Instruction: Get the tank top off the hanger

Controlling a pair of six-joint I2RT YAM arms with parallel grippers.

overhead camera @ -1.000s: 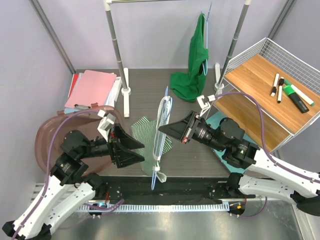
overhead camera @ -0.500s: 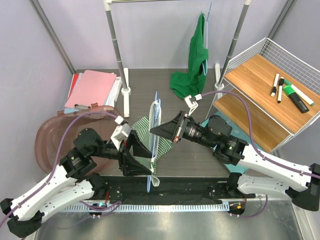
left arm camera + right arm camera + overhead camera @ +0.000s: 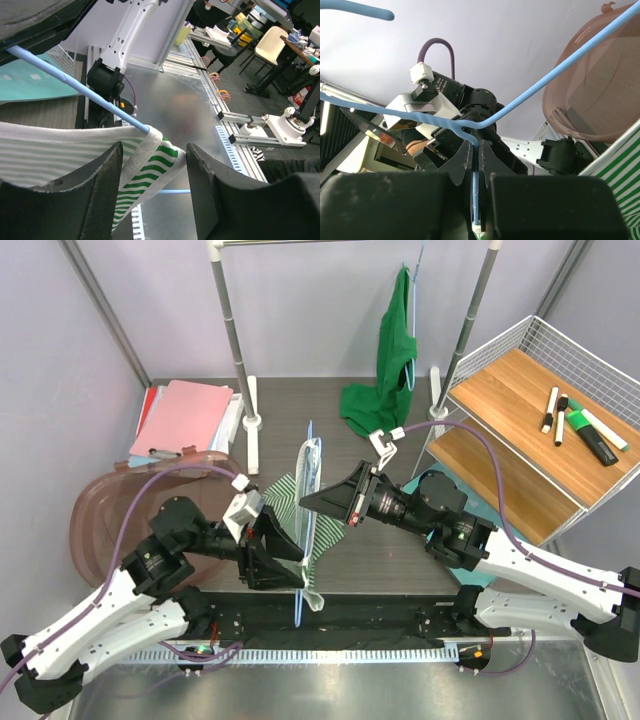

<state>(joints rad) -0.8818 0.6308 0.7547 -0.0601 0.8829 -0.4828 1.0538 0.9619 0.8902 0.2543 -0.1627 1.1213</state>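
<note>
A light blue hanger (image 3: 306, 490) carries a white tank top with green stripes (image 3: 312, 540) over the table's middle. My right gripper (image 3: 312, 502) is shut on the hanger's neck (image 3: 478, 165) and holds it up edge-on. The hanger's arms (image 3: 520, 97) spread out just above its fingertips. My left gripper (image 3: 292, 568) is open at the hanger's near end. The tank top's striped strap (image 3: 145, 167) hangs over the blue hanger rod (image 3: 75, 85), between the two fingers (image 3: 85, 200) of my left gripper (image 3: 152, 192).
A green garment (image 3: 392, 355) hangs on the rack at the back. Rack poles (image 3: 235, 340) stand behind. Pink folders (image 3: 182, 418) and a brown tub (image 3: 92, 525) lie at the left. A wire shelf (image 3: 545, 430) with markers stands at the right.
My right gripper has carried the hanger left. My left gripper has moved right, to the hanger's near end, and now has the tank top's strap between its open fingers.
</note>
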